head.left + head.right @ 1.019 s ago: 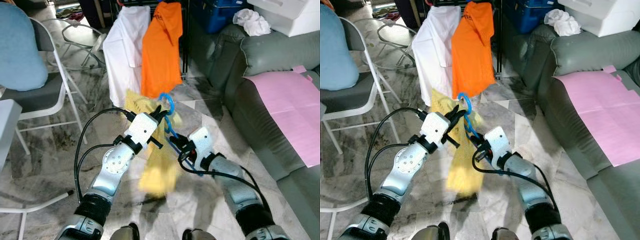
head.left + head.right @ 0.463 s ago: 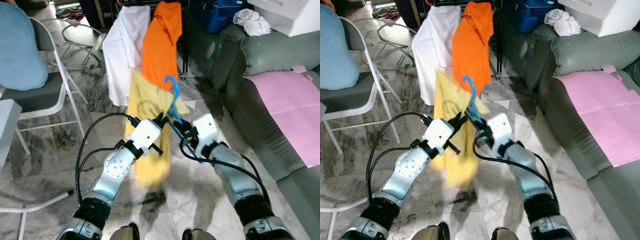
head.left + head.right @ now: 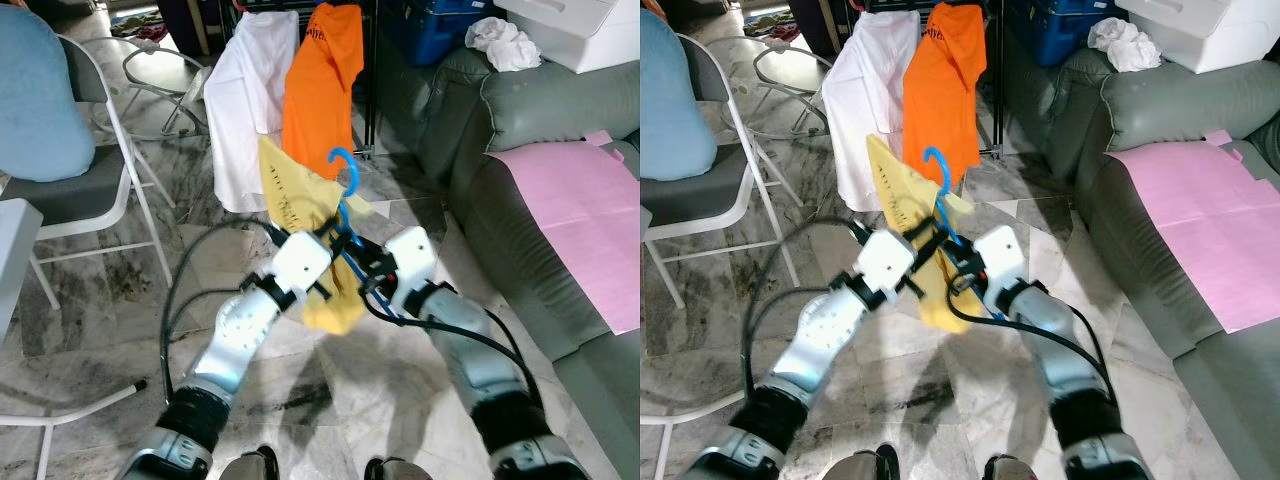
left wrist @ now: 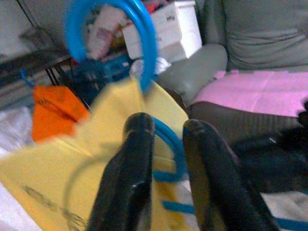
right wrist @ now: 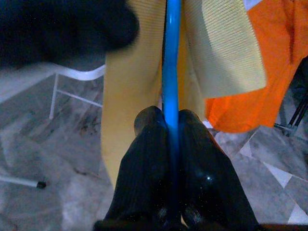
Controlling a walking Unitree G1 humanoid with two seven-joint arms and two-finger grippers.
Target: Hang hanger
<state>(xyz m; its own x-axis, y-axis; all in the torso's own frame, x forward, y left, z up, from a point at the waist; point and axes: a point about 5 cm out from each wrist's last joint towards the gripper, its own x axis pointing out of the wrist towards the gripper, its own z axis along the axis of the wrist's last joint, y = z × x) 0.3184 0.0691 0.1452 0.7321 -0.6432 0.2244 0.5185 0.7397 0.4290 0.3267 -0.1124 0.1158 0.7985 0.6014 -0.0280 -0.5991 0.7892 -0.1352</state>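
A blue plastic hanger (image 3: 345,165) carries a yellow shirt (image 3: 290,200) and is held up between my two arms, hook uppermost. My right gripper (image 5: 171,120) is shut on the hanger's blue bar (image 5: 172,57), with yellow cloth (image 5: 226,53) draped on both sides. My left gripper (image 4: 166,127) sits just below the hook (image 4: 144,43), its fingers a little apart, and the blue loop shows through the gap. In the left eye view the left gripper (image 3: 335,245) and right gripper (image 3: 368,272) meet under the hook. Ahead, an orange shirt (image 3: 322,90) and a white shirt (image 3: 250,100) hang side by side.
A grey sofa (image 3: 520,120) with a pink sheet (image 3: 575,220) runs along the right. A white folding chair (image 3: 90,190) with a blue cushion stands on the left. A blue bin (image 3: 430,30) sits to the right of the hanging clothes. The floor is marble tile (image 3: 100,300).
Both arms have held the hanger up near the hanging shirts. The yellow shirt has swung and bunched up, its lower edge higher than before.
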